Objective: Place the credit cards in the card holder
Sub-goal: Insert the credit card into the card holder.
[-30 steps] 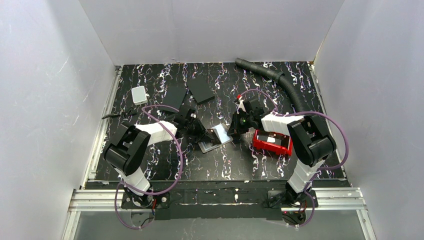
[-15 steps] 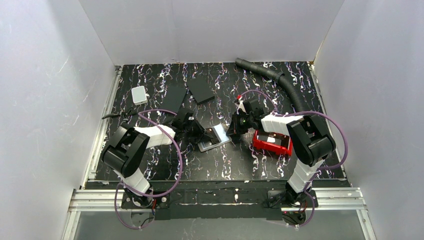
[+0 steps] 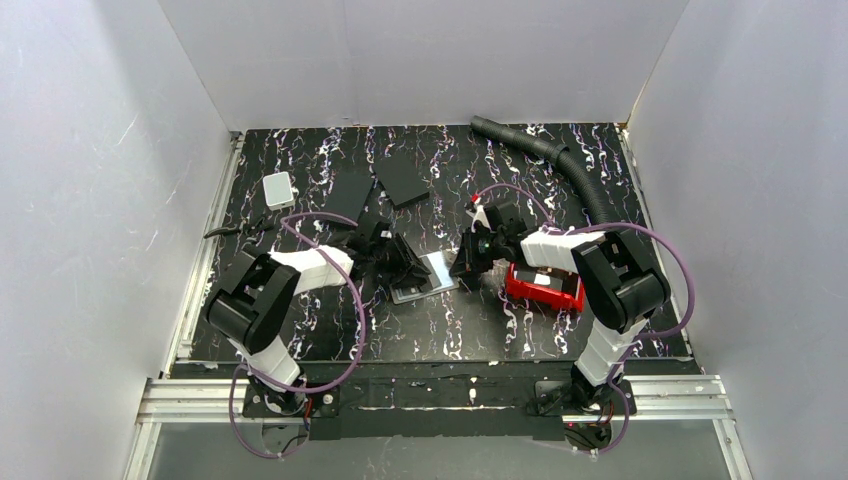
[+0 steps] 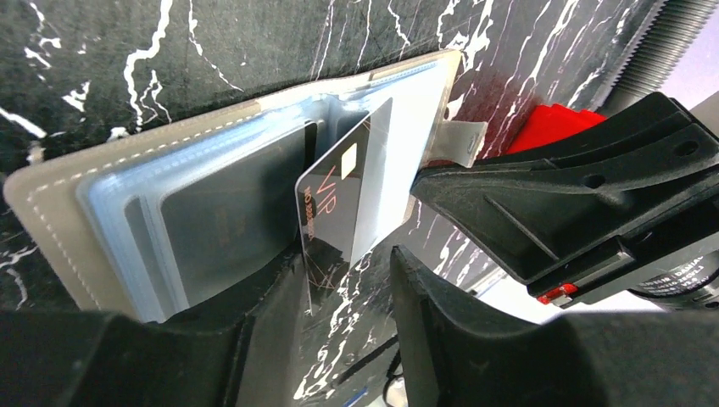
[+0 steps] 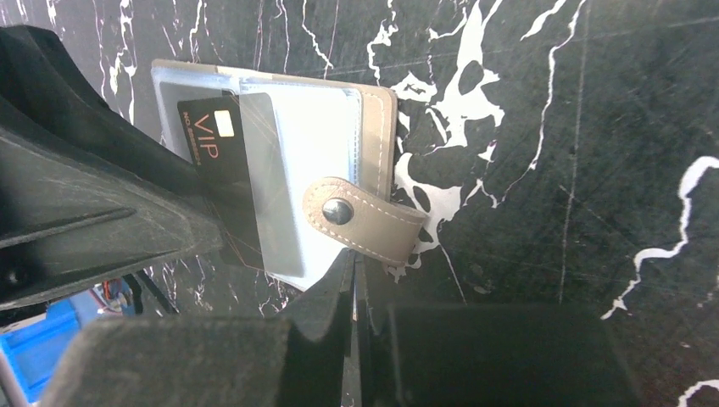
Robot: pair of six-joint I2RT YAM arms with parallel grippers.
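- The black marbled table (image 3: 470,330) carries everything, with both arms reaching to its middle.
- A black corrugated hose (image 3: 560,160) curves across the far right corner.
- A red open-topped tray (image 3: 515,287) sits on the right, just beside the right arm's wrist.
- Two matte black slabs (image 3: 401,180) (image 3: 349,193) lie side by side at the far centre-left.
- The left gripper (image 4: 350,280) has its jaws apart; the card's lower corner hangs in the gap, unclamped.
- The right gripper (image 5: 353,271) is pressed to a thin slit on the wallet's edge, beside the snap tab.
- The card holder (image 5: 322,127) lies open and flat at mid-table, between the two grippers.
- A small white rounded box (image 3: 278,189) rests near the far left edge.
- A dark credit card (image 4: 348,212) marked VIP stands tilted, one end slid into a clear pocket.
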